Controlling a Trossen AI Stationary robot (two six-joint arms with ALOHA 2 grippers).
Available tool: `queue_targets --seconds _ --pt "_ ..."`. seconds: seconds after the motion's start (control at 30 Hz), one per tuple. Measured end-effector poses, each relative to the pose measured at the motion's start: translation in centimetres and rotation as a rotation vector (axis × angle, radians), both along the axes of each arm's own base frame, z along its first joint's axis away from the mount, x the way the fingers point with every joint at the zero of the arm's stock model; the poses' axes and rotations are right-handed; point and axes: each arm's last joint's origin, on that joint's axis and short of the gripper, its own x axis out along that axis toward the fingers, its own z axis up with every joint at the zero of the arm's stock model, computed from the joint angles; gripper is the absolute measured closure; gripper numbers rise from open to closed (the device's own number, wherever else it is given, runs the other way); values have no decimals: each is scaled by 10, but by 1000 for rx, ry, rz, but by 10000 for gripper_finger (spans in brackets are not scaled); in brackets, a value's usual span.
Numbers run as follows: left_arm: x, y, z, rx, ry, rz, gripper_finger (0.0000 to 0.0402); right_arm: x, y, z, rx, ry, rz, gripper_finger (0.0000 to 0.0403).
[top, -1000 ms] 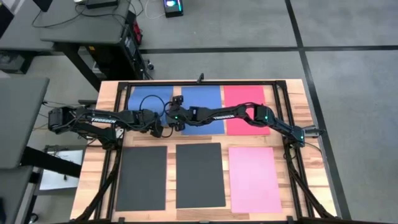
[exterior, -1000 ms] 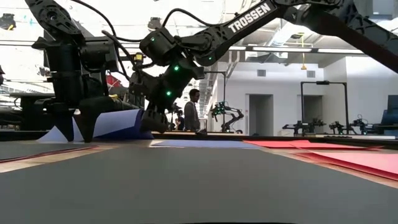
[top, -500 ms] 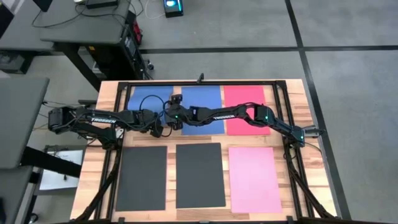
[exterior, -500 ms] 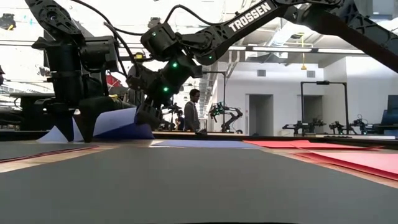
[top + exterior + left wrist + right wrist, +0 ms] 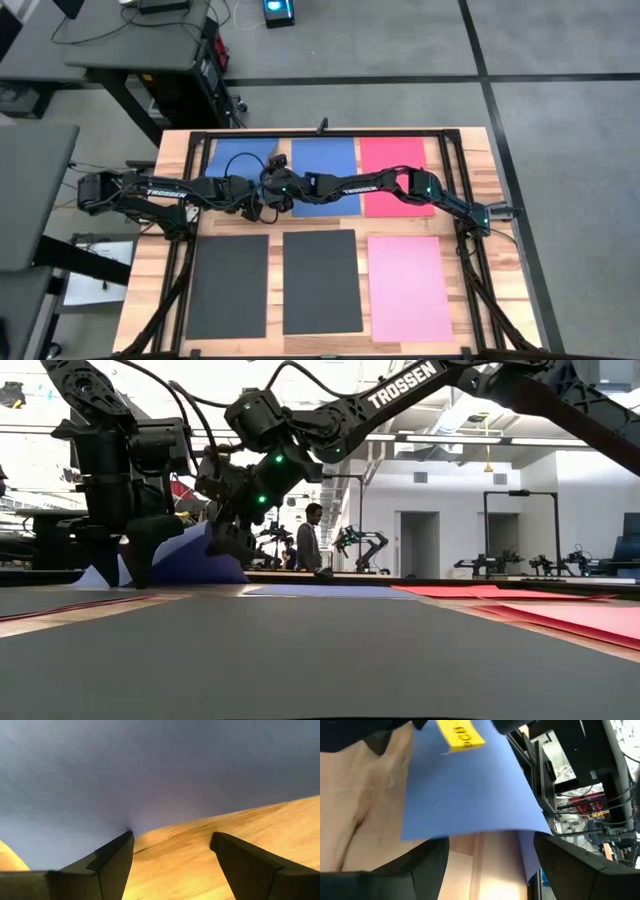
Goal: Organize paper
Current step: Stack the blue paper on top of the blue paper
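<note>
Blue paper is being worked at the far left of the table [image 5: 470, 200], where the left blue sheet [image 5: 232, 155] is raised off the wood along its right edge. The left gripper [image 5: 252, 207] sits at that sheet's near right corner, fingers apart, one fingertip touching the sheet's edge without a clamp being seen. Just beside it, the right gripper [image 5: 270, 196] has been shifted leftward from the middle blue sheet [image 5: 325, 160] since a second ago, and in the low view its head [image 5: 232, 535] has been raised a little against the lifted sheet [image 5: 185, 555]; its fingers are spread, with the blue edge lying between them and not pinched. A handover or joint lift of this sheet is judged to be under way. Further right, the red sheet [image 5: 392, 165] is unchanged, as are the two dark sheets [image 5: 228, 285] [image 5: 320, 280] and the pink sheet [image 5: 408, 288] in the near row.
</note>
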Motion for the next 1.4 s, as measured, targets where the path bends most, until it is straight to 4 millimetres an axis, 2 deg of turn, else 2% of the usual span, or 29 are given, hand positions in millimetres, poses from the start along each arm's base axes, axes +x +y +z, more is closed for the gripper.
queue_targets --seconds 0.8,1.2,1.4 --pt "0 0 0 2 2 -4 144 -1 1 0 -55 -7 -130 124" --pt "0 0 0 4 2 -3 144 2 5 0 -22 1 52 126" --pt "0 0 0 4 2 -4 144 2 -2 0 -3 -7 74 162"
